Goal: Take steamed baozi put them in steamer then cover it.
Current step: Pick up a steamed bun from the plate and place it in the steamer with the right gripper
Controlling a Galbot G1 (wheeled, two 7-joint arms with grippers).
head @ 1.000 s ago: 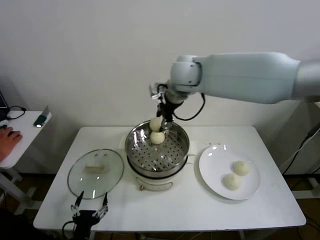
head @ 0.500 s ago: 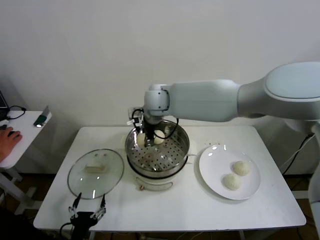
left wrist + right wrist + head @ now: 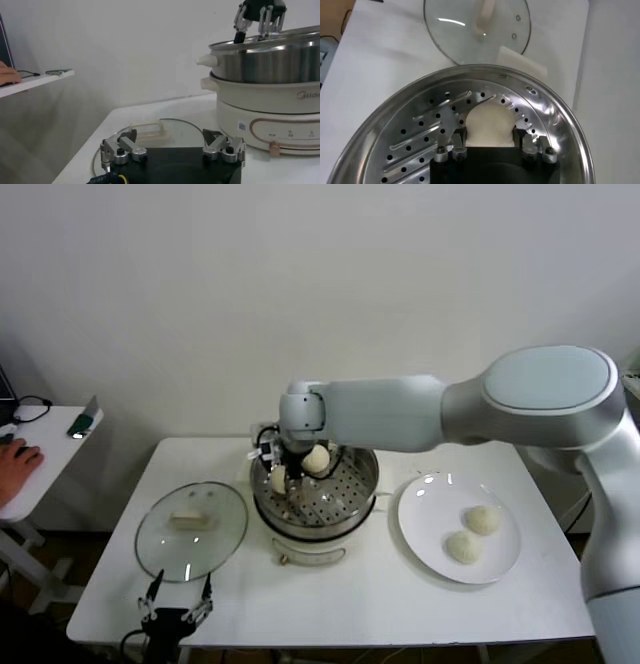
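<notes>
My right gripper [image 3: 281, 485] is shut on a cream-white baozi [image 3: 277, 480] and holds it low inside the steamer [image 3: 345, 502], at the pot's left side. In the right wrist view the baozi [image 3: 489, 122] sits between the fingers [image 3: 529, 145], just over the perforated tray floor [image 3: 420, 137]. A second baozi [image 3: 317, 459] lies at the back of the steamer. Two more baozi [image 3: 483, 520] [image 3: 462, 546] lie on the white plate [image 3: 425, 514]. The glass cover [image 3: 191, 529] lies flat on the table, left of the steamer. My left gripper [image 3: 177, 612] is open and parked near the table's front edge, below the cover.
The steamer stands on its cream-white base [image 3: 270, 107]. A side table [image 3: 40, 454] with a person's hand [image 3: 18, 457] is at the far left. The cover's handle [image 3: 147, 134] lies just ahead of my left gripper [image 3: 172, 150].
My right gripper has carried the baozi from above the steamer's back rim, leftward and down into the pot. The left arm has not moved.
</notes>
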